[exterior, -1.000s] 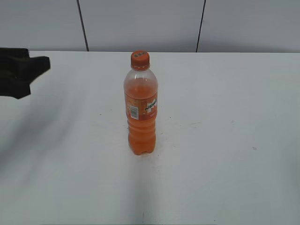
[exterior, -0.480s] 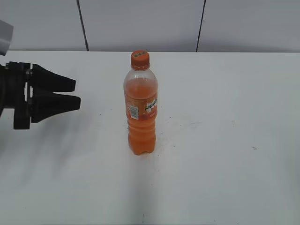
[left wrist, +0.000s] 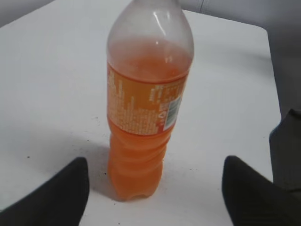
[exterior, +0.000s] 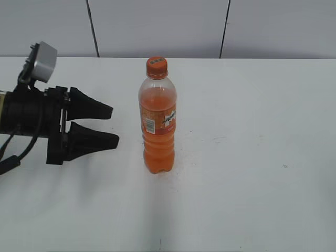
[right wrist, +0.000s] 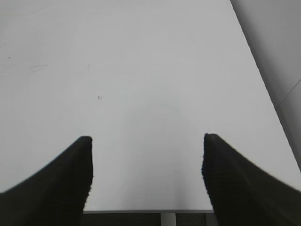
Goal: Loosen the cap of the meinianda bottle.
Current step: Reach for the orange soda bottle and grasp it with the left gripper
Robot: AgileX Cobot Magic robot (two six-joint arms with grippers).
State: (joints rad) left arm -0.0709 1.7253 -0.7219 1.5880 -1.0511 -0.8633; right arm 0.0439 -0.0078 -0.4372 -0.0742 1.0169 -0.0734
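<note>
White table [exterior: 252,199] is seen bearing the upright bottle [exterior: 157,126], cap [exterior: 156,64] on. The left gripper [exterior: 113,126], spread wide, is aimed sideways at its body, nearer than the spread right gripper [right wrist: 146,160].

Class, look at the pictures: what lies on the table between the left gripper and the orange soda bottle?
Nothing. In the exterior view only bare white table separates the open left gripper from the meinianda bottle; the left wrist view shows no object there either, only small dark specks.
</note>
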